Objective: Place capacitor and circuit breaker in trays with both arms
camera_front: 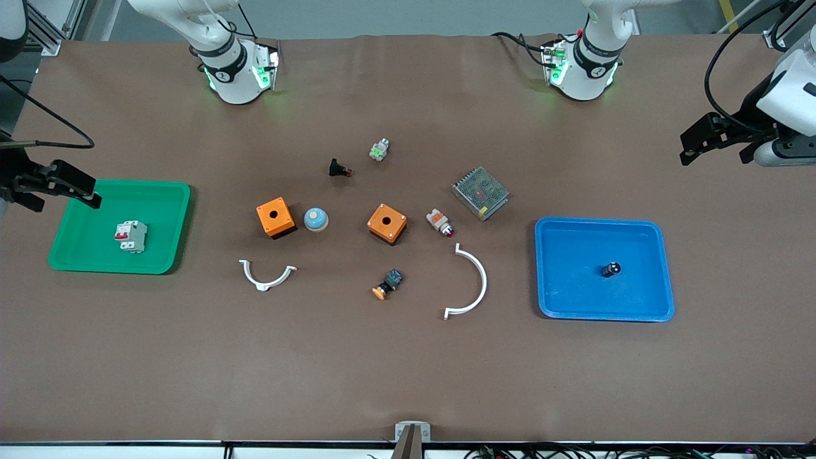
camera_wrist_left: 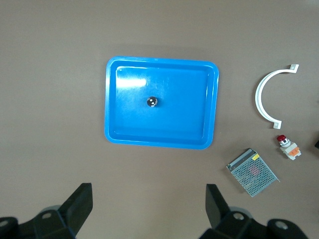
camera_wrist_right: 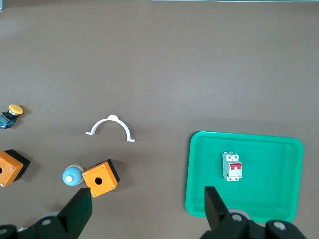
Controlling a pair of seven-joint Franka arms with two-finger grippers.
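Apparently both placements were done: the breaker (camera_front: 131, 236) lay inside the green tray (camera_front: 76, 255), and the capacitor (camera_front: 610, 269) stood inside the blue tray (camera_front: 663, 268), with nothing left to carry. Judging by that, only retreat of the arms remained.

Relative to the blue tray, the left gripper (camera_front: 714, 143) hung empty with fingers spread wide, up past the tray's farther corner at the table's edge. The right gripper (camera_front: 60, 188), also wide and empty, hovered over the green tray's edge, well apart from the blue tray.

Between the trays I counted two orange boxes (camera_front: 275, 217), two white arcs (camera_front: 472, 284), one mesh block (camera_front: 480, 192), one blue dome (camera_front: 315, 219), and four small button parts (camera_front: 387, 284), all untouched and nearer the blue tray's open side than the green one only in part.
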